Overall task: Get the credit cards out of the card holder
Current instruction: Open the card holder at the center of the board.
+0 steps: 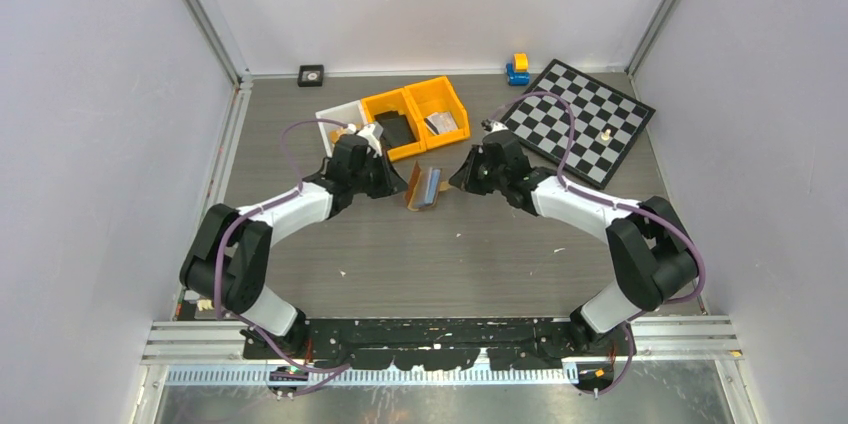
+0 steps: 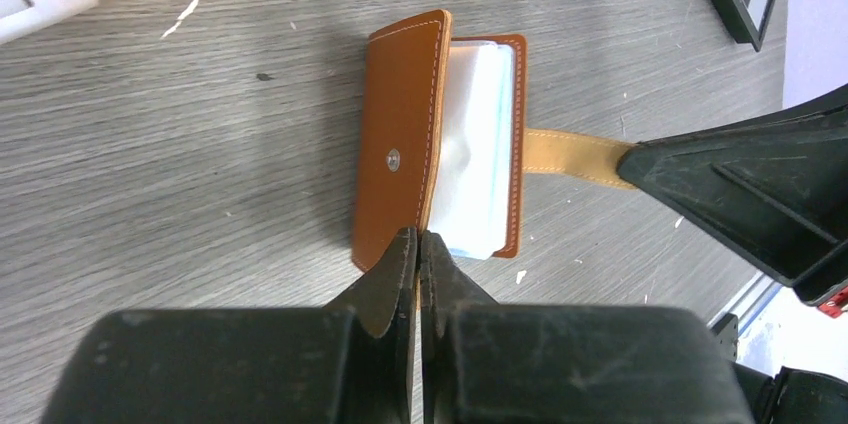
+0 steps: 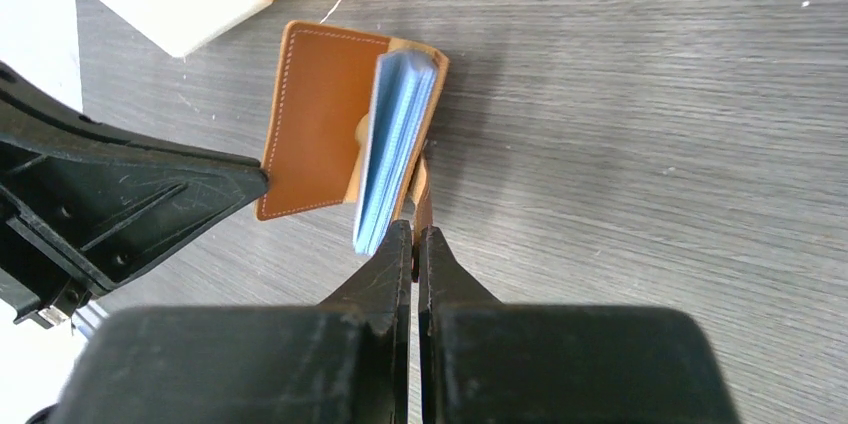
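The reddish-brown card holder (image 1: pixel 424 187) stands half open on the table between my two grippers. The credit cards (image 2: pixel 478 144) show as a pale blue and whitish stack between its covers, edge-on in the right wrist view (image 3: pixel 393 149). My left gripper (image 2: pixel 417 244) is shut on the near edge of the cover that carries the snap button (image 2: pixel 394 157). My right gripper (image 3: pixel 414 241) is shut on the holder's tan strap (image 3: pixel 421 187), which runs out from the other side (image 2: pixel 575 154). In the top view the left gripper (image 1: pixel 397 182) and right gripper (image 1: pixel 458 179) flank the holder.
Behind the holder stand a white bin (image 1: pixel 335 116) and two orange bins (image 1: pixel 440 102), one holding a black wallet-like object (image 1: pixel 396 131). A chessboard (image 1: pixel 580 119) lies at the back right, with a blue and yellow toy (image 1: pixel 517 69) behind it. White walls enclose the table.
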Available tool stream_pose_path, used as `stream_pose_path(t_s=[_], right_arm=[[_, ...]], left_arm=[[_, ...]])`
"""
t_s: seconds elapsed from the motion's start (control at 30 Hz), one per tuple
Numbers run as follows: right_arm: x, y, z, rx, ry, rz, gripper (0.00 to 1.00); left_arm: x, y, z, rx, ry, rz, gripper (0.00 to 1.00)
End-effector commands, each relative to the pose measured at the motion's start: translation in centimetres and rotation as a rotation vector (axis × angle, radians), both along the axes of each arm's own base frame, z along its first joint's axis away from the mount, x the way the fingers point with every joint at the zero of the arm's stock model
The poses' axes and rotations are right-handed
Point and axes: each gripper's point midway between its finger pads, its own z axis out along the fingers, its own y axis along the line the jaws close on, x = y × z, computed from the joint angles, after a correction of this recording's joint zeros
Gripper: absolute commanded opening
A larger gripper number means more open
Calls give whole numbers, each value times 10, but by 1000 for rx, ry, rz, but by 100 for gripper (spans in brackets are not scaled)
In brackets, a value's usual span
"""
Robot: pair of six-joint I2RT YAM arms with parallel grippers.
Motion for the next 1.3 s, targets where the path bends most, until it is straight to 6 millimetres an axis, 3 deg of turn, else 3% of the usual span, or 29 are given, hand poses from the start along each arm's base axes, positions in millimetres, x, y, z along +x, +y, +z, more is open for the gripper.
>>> stream_pose_path(t_s=[0.0, 0.2, 0.4, 0.47, 0.6, 0.87, 1.07, 1.27], right_arm=[[13, -11, 25, 50, -44, -69, 0], [18, -23, 27, 83, -33, -95, 0], [18, -23, 27, 92, -28, -79, 4], [18, -19, 24, 100, -13, -60, 12], [19, -16, 10, 94, 25, -57, 37], [23, -14, -12, 56, 91, -64, 55], [20, -9, -17, 73, 114, -39, 52], [20, -4, -21, 90, 130, -22, 37]], left_arm=[[4, 15, -5, 38, 27, 47, 0], [4, 11, -12, 33, 61, 20, 1], [4, 5, -24, 34, 105, -15, 2], [3, 5, -32, 52, 136, -23, 2], [2, 4, -45, 76, 191, -34, 2], [4, 2, -51, 74, 207, -36, 4], [3, 2, -50, 70, 203, -38, 5], [3, 0, -49, 63, 199, -42, 5]])
